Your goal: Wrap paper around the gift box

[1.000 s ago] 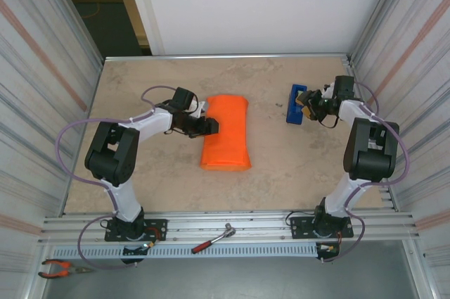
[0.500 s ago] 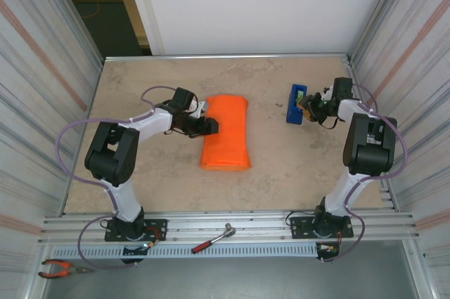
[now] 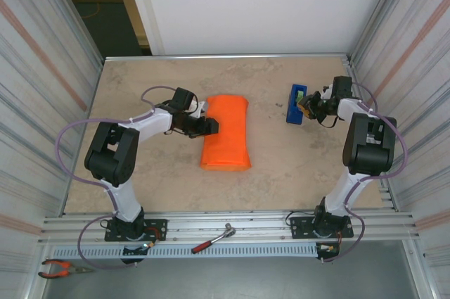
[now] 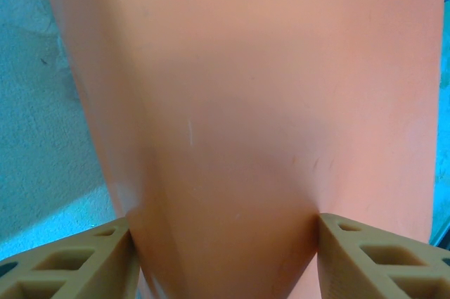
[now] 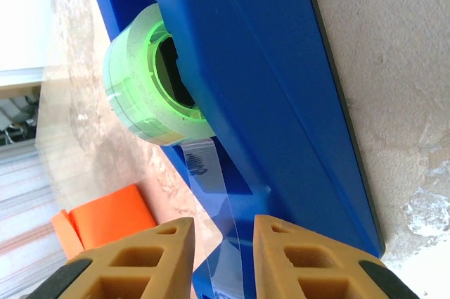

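The orange paper (image 3: 226,134) lies as a folded bundle in the middle of the table, and the gift box is hidden. My left gripper (image 3: 209,126) reaches in from the bundle's left side. In the left wrist view the paper (image 4: 246,102) bulges between the fingers (image 4: 84,264), which press on it from both sides. My right gripper (image 3: 304,105) sits at the blue tape dispenser (image 3: 296,104). In the right wrist view its jaws (image 5: 223,257) stand a narrow gap apart around a clear tape strip (image 5: 218,186) drawn from the green-cored roll (image 5: 140,95).
Corrugated metal walls close in the table on the left and right. A ratchet wrench (image 3: 213,239) and red-handled pliers (image 3: 60,268) lie on the near rail beside the arm bases. The dispenser body (image 5: 281,67) lies close to the right wall.
The right gripper's jaws have narrowed around the tape strip, and its wrist has shifted slightly at the dispenser. The left arm and the paper have not moved.
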